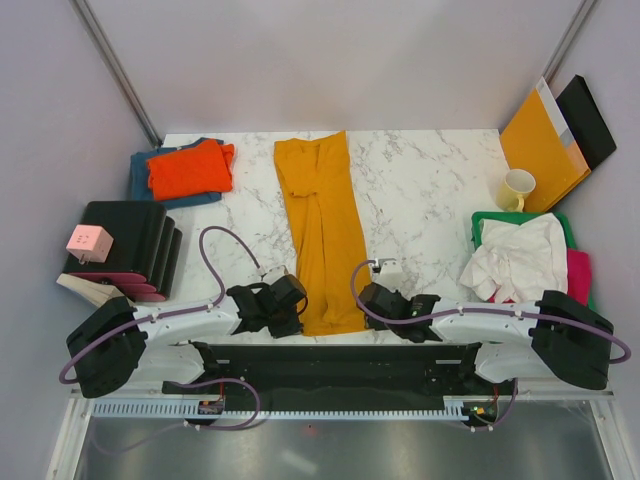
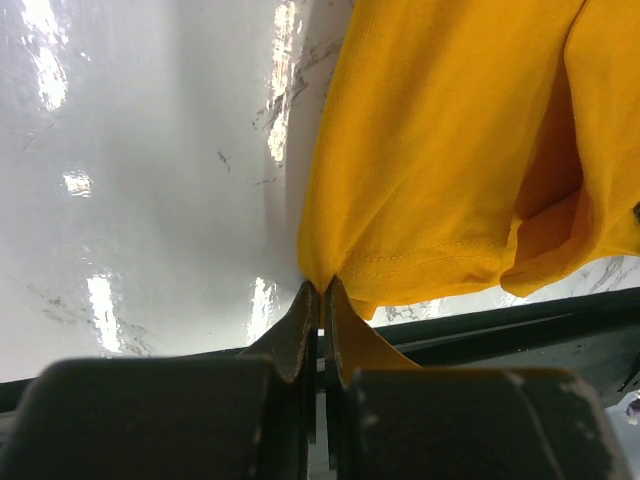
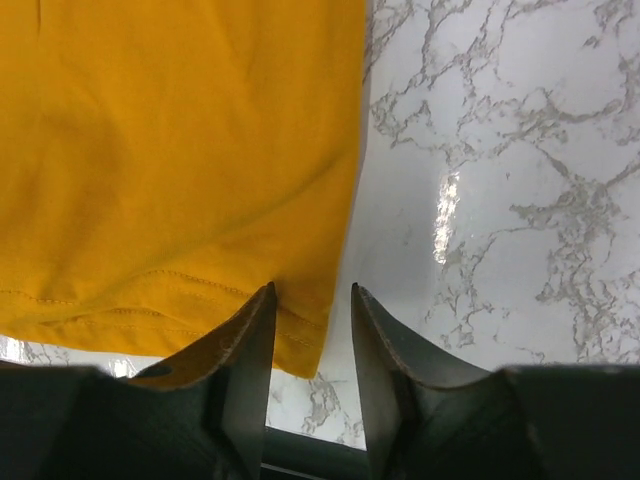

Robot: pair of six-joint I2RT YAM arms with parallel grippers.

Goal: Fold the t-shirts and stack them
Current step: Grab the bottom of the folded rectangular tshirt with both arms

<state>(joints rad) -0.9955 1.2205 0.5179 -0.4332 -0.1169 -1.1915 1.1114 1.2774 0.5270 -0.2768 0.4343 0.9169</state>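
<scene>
Top external view: mustard-yellow t-shirt (image 1: 322, 230) is lying centre-scene as a narrow strip, its long axis running near to far. Left gripper (image 2: 320, 292) is pinching the near-left hem corner, jaws closed on cloth. Right gripper (image 3: 310, 300) is standing part-open, straddling the near-right hem edge and gripping nothing. Both arms are sitting equally near the hem.

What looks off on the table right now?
The yellow tee lies as a long strip, bunched and creased about midway rather than flat. At the right edge the white tee sits in a crumpled heap, unfolded. The orange tee sits slightly askew on the blue tee.
</scene>
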